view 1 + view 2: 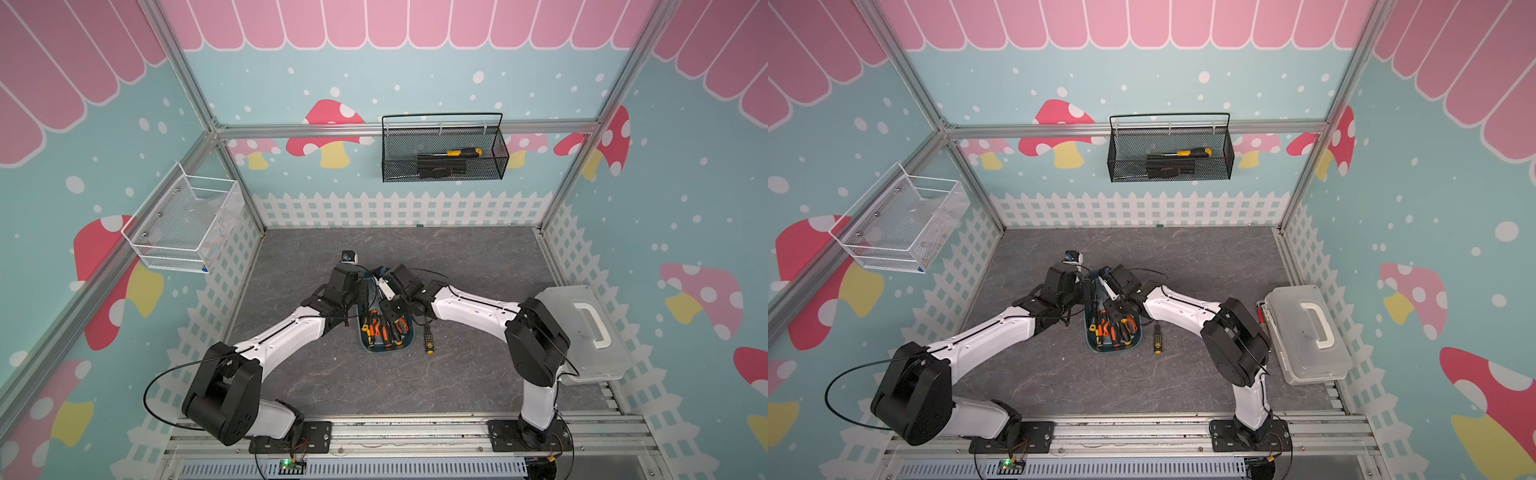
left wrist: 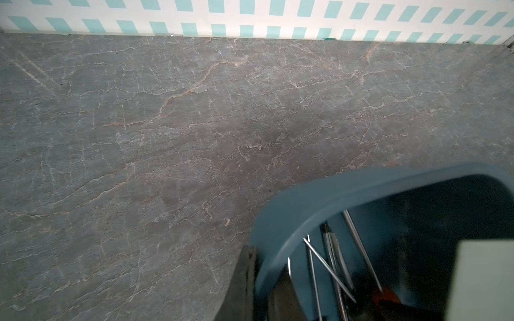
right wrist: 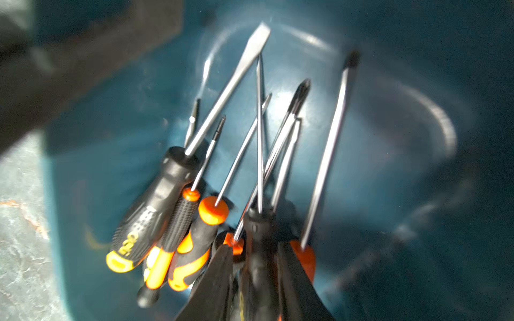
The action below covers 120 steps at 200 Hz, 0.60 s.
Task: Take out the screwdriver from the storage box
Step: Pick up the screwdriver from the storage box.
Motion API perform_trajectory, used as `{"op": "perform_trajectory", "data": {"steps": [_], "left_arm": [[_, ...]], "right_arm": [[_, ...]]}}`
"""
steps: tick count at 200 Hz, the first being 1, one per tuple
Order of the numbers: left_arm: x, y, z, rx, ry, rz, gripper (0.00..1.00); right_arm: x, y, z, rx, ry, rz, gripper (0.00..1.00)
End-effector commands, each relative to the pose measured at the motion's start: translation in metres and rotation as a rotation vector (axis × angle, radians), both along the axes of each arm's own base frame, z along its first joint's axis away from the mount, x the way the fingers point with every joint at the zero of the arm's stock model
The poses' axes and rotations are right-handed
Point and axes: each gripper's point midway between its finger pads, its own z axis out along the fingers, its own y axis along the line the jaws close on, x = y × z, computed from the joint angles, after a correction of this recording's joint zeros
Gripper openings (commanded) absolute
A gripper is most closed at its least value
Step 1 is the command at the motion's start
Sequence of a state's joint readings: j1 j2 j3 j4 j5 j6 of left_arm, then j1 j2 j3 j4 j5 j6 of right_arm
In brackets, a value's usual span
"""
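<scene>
Dark fingers of the right gripper (image 3: 253,246) fill the near edge of the right wrist view, standing close on either side of the black handle of one screwdriver (image 3: 260,222). That tool lies inside the storage box (image 1: 386,350), among a heap of orange-and-black handled screwdrivers (image 3: 194,244), near the middle of the bench (image 1: 478,257). Blur hides whether the jaws pinch the handle or only flank it; I cannot tell. The left gripper (image 2: 261,266) is closed on the box's wall, one finger outside and one inside, seemingly to steady it.

Trouble would most likely come from the tangle. A neighbouring shaft (image 3: 282,133) crosses the chosen tool's own, and an orange collar sits right against one finger. A lift could therefore drag a second tool up or tip it over the rim. The rounded handle might also roll out of a shallow pinch. If the left hold slips, the box itself may ride up.
</scene>
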<state>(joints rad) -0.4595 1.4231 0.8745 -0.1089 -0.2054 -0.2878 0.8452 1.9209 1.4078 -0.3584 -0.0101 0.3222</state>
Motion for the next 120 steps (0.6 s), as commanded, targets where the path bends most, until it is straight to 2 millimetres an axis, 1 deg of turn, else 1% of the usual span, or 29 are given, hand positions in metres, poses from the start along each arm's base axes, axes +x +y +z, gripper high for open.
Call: {"op": "perform_trajectory", "data": {"steps": [1,50,82,97,120], "left_arm": [[0.006,-0.007,0.019,-0.069,-0.051,0.003,0.00],[0.005,-0.007,0.020,-0.070,-0.054,0.001,0.00],[0.004,-0.005,0.020,-0.066,-0.054,0.005,0.00],[0.004,-0.005,0.020,-0.066,-0.055,0.007,0.00],[0.004,-0.004,0.020,-0.068,-0.054,0.009,0.00]], "right_arm": [[0.002,0.007,-0.007,0.000,0.014,0.013,0.30],[0.005,0.006,-0.020,-0.030,0.025,0.008,0.30],[0.005,-0.001,-0.028,-0.075,0.036,0.000,0.25],[0.004,-0.005,-0.028,-0.100,0.034,0.002,0.25],[0.002,-0.008,-0.022,-0.097,0.024,0.005,0.26]]}}
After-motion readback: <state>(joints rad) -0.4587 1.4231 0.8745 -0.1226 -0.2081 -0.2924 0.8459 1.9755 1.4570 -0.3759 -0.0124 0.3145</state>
